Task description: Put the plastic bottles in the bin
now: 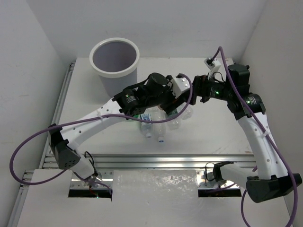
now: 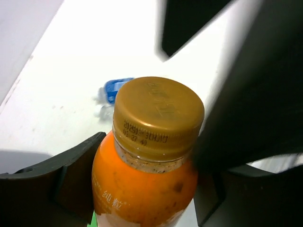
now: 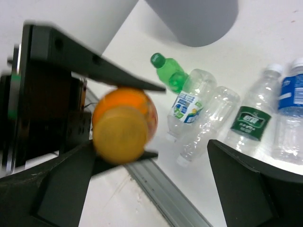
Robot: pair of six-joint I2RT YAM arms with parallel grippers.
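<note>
My left gripper (image 1: 181,89) is shut on an orange bottle (image 2: 144,184) with a gold cap, held above the table at mid-right. In the right wrist view the same orange bottle (image 3: 124,124) sits between the left gripper's black fingers. My right gripper (image 1: 198,92) faces it, open and empty (image 3: 151,189). On the table lie a green bottle (image 3: 168,71), a clear bottle with a blue-white label (image 3: 189,101), a plain clear bottle (image 3: 208,118), a dark-green-labelled bottle (image 3: 251,123) and a blue-labelled bottle (image 3: 291,90). The grey bin (image 1: 116,82) stands at the far left.
The clear bottles (image 1: 147,124) lie in a cluster under both grippers. A blue-labelled bottle (image 2: 116,90) lies beyond the held one. A metal rail (image 1: 165,161) runs along the table's near edge. White walls close in left, right and behind.
</note>
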